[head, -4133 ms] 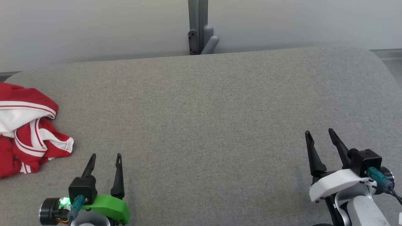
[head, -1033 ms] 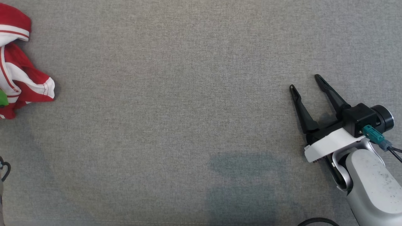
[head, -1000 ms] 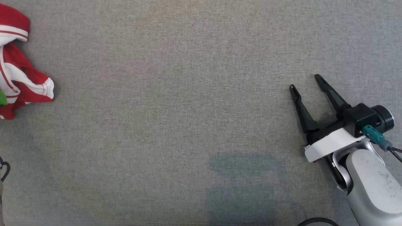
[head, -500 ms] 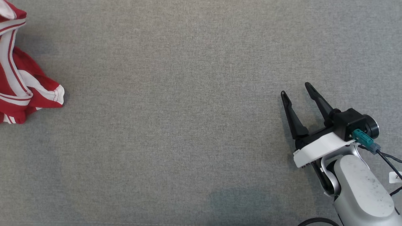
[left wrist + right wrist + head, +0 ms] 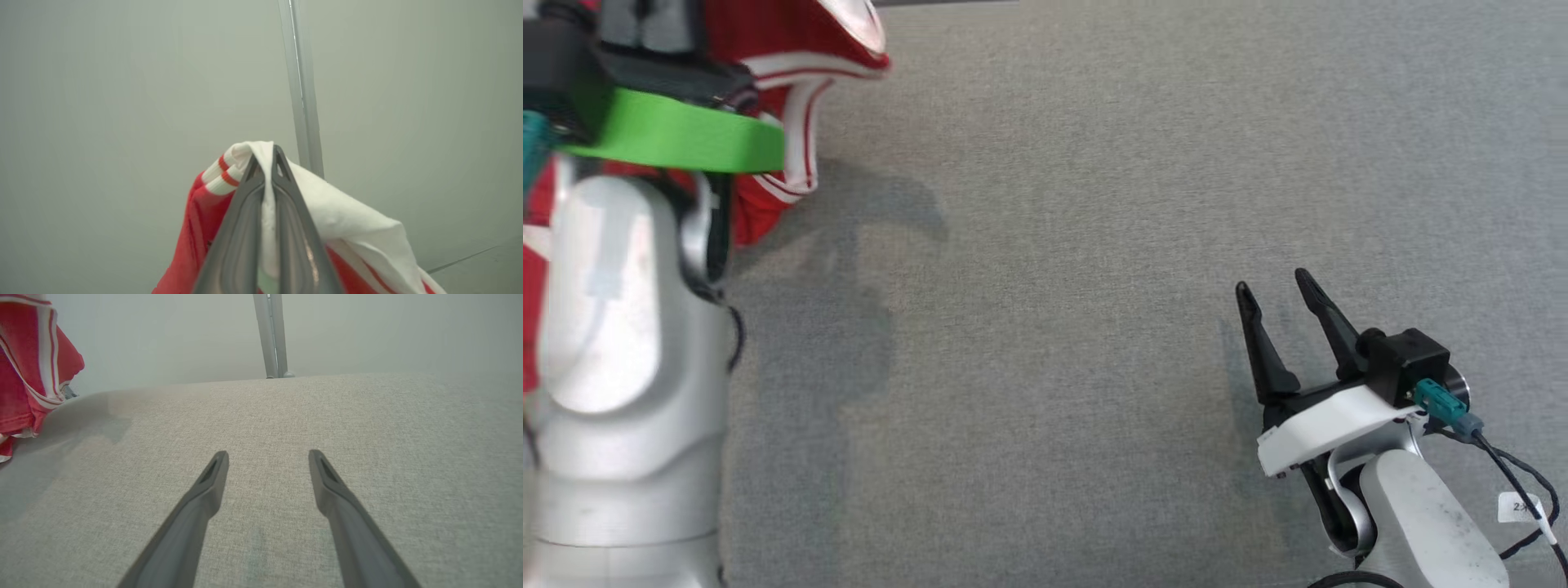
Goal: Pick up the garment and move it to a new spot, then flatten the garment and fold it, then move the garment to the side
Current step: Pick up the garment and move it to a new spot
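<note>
A grey fabric-covered bench (image 5: 1054, 245) seen from above, with two robot arms at its sides. At the upper left, a red garment (image 5: 776, 37) with white stripes and white panels hangs bunched from the left hand. In the left wrist view, the left hand (image 5: 265, 157) has its two dark fingers pressed together on a fold of white cloth near a striped cuff, and the rest of the garment (image 5: 351, 228) drapes down on both sides. In the head view, a green mount (image 5: 678, 139) and the pale left forearm (image 5: 621, 367) stand in front of much of the garment, hiding the fingers and the lower folds, and this side of the view is blurred. A soft shadow (image 5: 849, 245) lies on the bench just beside the arm. At the lower right, the right hand (image 5: 1271, 282) hovers low over bare bench, fingers apart and holding nothing, well apart from the garment; a cable with a small white tag (image 5: 1515, 506) trails from its wrist. In the right wrist view, the spread fingers of the right hand (image 5: 267, 454) point across the bench toward a pale wall (image 5: 388, 330) and an upright metal post (image 5: 271, 335). There the garment (image 5: 28, 375) is cut off by the left edge, and whether its lowest folds touch the bench cannot be told.
</note>
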Controlling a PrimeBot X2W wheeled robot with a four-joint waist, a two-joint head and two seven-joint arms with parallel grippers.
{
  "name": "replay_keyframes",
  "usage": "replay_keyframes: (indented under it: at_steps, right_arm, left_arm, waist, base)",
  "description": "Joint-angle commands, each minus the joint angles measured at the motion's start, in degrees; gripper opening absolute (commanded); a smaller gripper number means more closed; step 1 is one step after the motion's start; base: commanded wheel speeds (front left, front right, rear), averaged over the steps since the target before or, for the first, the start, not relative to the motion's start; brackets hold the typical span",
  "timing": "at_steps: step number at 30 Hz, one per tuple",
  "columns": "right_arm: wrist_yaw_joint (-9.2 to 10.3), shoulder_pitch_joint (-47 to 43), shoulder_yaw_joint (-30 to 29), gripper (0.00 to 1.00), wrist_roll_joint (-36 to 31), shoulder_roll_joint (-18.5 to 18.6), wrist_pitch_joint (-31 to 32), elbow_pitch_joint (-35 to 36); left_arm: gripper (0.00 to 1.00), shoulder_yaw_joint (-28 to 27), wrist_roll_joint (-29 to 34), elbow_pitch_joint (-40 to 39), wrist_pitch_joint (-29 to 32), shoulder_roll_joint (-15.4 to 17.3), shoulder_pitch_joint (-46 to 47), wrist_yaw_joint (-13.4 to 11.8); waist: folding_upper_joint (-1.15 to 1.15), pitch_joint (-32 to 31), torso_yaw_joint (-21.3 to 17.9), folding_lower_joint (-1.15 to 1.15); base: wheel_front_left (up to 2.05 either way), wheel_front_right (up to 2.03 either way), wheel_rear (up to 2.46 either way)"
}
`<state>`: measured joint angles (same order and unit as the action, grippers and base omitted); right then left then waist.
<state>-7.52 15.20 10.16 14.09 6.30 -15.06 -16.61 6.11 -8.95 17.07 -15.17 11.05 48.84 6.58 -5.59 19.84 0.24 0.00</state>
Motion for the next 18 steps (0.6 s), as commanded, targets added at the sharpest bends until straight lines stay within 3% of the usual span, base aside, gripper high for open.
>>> replay_keyframes:
  at_steps: [1,4,7,13,17,18]
  right_arm:
    - [0.06,-1.05,0.34,1.0,0.38,-0.29,-0.17,-0.13]
    - [0.06,-1.33,0.01,1.0,0.44,-1.01,-0.17,0.19]
    - [0.06,-1.0,0.55,1.0,0.58,-1.29,-0.17,0.2]
    - [0.05,-0.34,1.11,1.0,1.2,-1.99,-0.17,-0.02]
    - [0.05,-0.66,1.12,1.0,1.58,-2.54,-0.17,-0.13]
    - [0.05,-0.77,1.14,1.0,1.61,-2.66,-0.17,-0.26]
  left_arm:
    - [0.0,1.2,-0.79,0.03,0.04,-2.22,-2.36,0.32]
    - [0.0,5.11,-1.93,1.16,0.04,-5.76,-5.68,0.66]
    - [0.0,9.56,-3.43,3.5,0.02,-7.32,-7.22,0.92]
    - [0.0,20.75,-7.31,5.64,0.01,-8.08,-5.51,0.97]
    - [0.0,26.28,-11.01,5.22,0.01,-8.0,-4.01,0.65]
    - [0.16,26.82,-11.81,5.48,0.01,-8.0,-3.94,0.06]
  waist:
    - [0.01,-3.18,-5.77,0.0]
    - [0.01,-3.08,-9.49,0.0]
    - [0.01,-2.23,-13.38,0.0]
    - [0.01,-0.15,-19.47,0.0]
    - [0.01,0.25,-21.46,0.0]
    - [0.01,0.22,-21.7,0.0]
  base:
    - [0.0,0.0,0.0]
    - [0.0,0.0,0.0]
    - [0.0,0.0,0.0]
    - [0.0,0.0,0.0]
    - [0.0,0.0,0.0]
    - [0.0,0.0,0.0]
